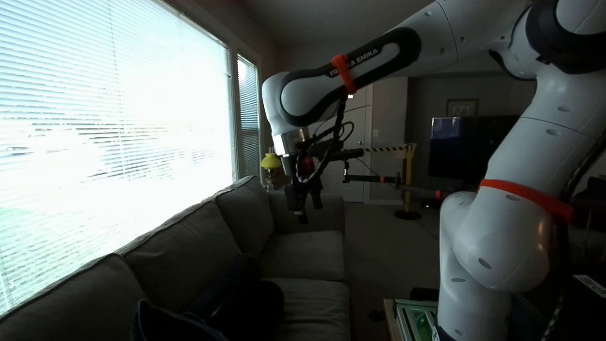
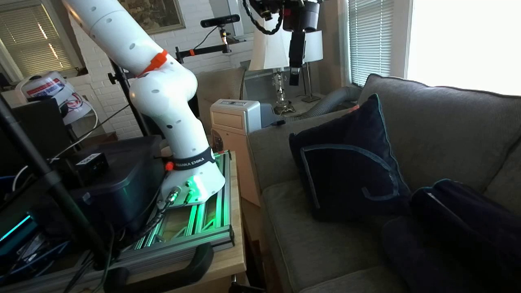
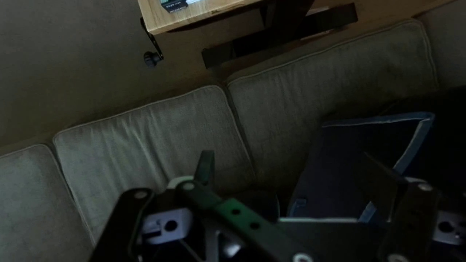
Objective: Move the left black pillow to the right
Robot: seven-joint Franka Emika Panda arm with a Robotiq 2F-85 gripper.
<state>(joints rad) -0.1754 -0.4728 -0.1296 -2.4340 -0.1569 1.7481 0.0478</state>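
On sofa (image 2: 443, 118), near armrest (image 2: 268, 156), L black pillow (image 2: 350, 173) sits propped; prob. light, squashy, not v. slippery or fragile. Gripper (image 1: 310, 213) spread wide w/ nothing in it; best hold = top corner (image 2: 373, 105), pinched well in.

- ok so the sofa (image 2: 291, 232) runs along the window (image 1: 156, 113), window's behind it
- bench (image 2: 238, 244) is in front of the sofa, robot arm (image 2: 163, 95) standing on it
- left pillow (image 2: 344, 167) is tilted up on the sofa near the armrest (image 2: 270, 156), right pillow (image 2: 456, 236) just beside it
- in an exterior view there's an appliance (image 2: 230, 122) next to that armrest, plus lamps (image 2: 268, 51) behind it
- gripper (image 1: 308, 210) hangs above the sofa, apart from both pillows
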